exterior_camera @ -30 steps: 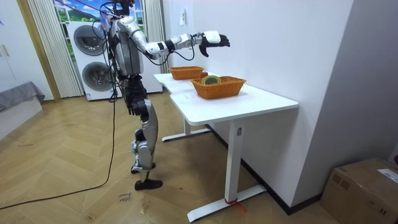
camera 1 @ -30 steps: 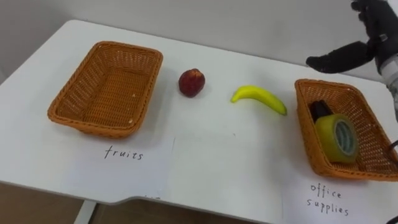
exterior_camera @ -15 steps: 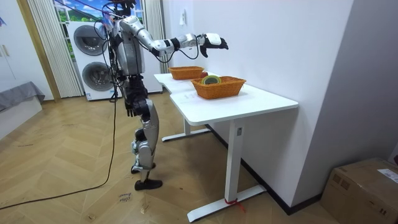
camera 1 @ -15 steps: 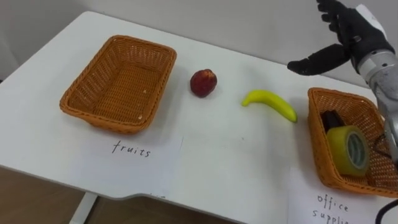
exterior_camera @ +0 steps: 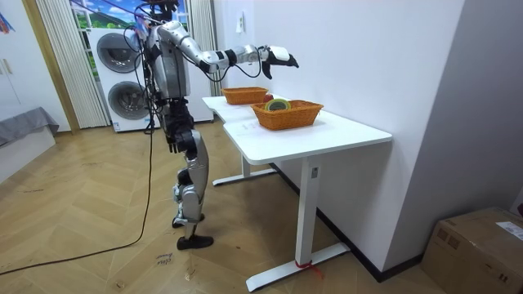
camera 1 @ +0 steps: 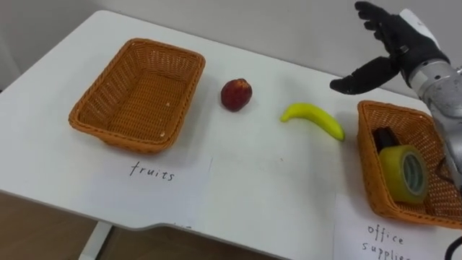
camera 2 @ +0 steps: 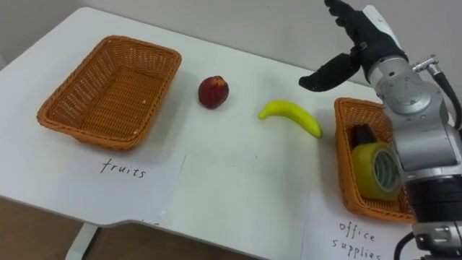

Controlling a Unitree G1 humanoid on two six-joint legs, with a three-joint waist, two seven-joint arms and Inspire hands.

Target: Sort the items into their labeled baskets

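Done: yellow tape roll [camera 1: 403,173] and a dark item [camera 1: 382,137] lie in the office supplies basket [camera 1: 366,160] | To do: apple [camera 1: 237,94] and banana [camera 1: 312,119] lie on the table [camera 1: 253,180] between the baskets; fruits basket [camera 1: 133,94] empty | Right hand [camera 1: 397,50] spread wide, holding nothing, above the table beyond the banana.

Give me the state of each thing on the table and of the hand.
Fruits basket: empty.
Apple: on the table, unsorted.
Banana: on the table, unsorted.
Office basket: two things inside.
Tape: in it, on edge.
Dark item: in it, behind the tape.
Right hand: open, raised over the table, empty.
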